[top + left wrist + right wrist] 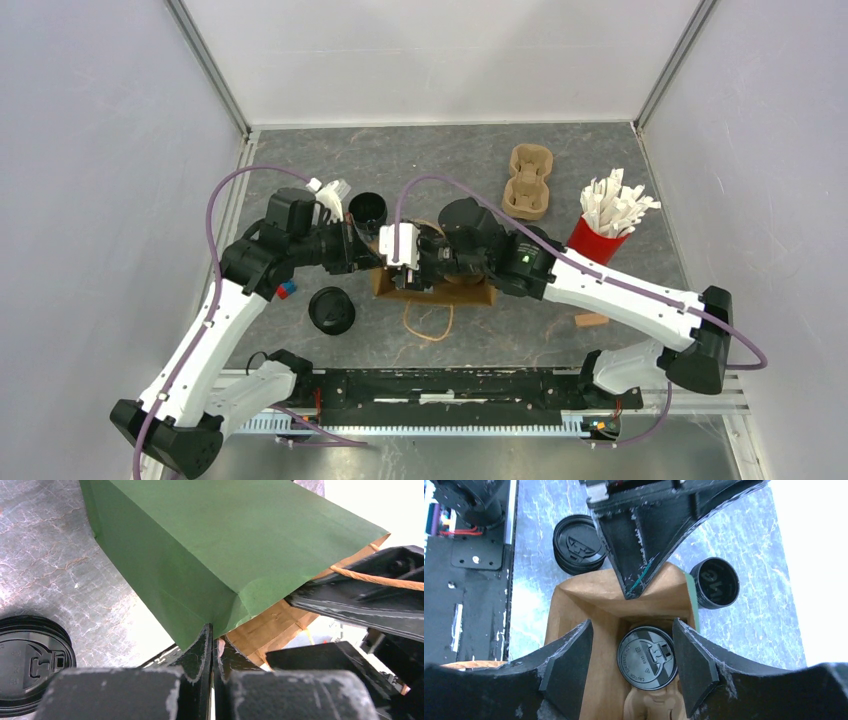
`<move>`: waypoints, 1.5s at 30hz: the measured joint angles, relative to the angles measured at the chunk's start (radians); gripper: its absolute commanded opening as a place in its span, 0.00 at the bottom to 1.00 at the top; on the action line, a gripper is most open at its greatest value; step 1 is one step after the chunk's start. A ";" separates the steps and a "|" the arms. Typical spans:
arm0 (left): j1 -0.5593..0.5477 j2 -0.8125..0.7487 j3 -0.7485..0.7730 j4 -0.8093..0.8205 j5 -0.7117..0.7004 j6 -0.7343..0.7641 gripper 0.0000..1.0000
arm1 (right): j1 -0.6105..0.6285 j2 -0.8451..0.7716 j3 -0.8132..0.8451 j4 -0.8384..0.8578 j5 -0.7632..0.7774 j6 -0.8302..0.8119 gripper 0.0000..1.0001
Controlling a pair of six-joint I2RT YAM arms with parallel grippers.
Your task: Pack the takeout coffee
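Now pinching the rim of the green paper bag (200, 545) with the left end effector (214, 636), clenched flat on the paper at a corner fold, with the bag's mouth gaping upward. Hovering over that mouth with the right end effector (631, 622), released, fingers (569, 670) spread wide and gripping nothing. Between those fingers and lower down, inside the bag, lid up: one takeout coffee (647, 657), black, with clear space on one side and the other finger close by its rim; hard to say whether touching. Just below it in the right wrist view, a tan moulded shape (649, 705), cut off by the frame edge.

Outside the bag, on the grey tabletop (560, 150): a second lidded coffee (331, 310) on the near left, close to the bag but apart from it; a third black cup (368, 208) beyond the bag, near the left wrist, showing a round embossed face to the right wrist camera, orientation hard to judge. Farther right, well apart from the bag: a tan pulp cup carrier (528, 182) toward the back, and beside it a red cup (595, 242) stuffed with white packets (618, 200). Near the right arm, a small wooden block (590, 320). On the near side of the bag, a tan handle loop (430, 320).
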 measured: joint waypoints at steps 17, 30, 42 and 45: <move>0.000 0.027 0.036 -0.024 -0.005 0.041 0.02 | -0.040 -0.073 0.140 0.024 -0.061 0.138 0.69; -0.002 0.030 0.050 -0.045 -0.029 0.045 0.02 | -0.231 -0.166 0.076 0.197 0.060 0.372 0.71; -0.002 0.029 0.069 -0.067 -0.052 0.060 0.02 | -0.436 -0.082 0.053 -0.054 0.501 0.422 0.82; -0.002 0.029 0.071 -0.071 -0.052 0.066 0.02 | -0.500 -0.084 -0.061 -0.076 0.501 0.432 0.83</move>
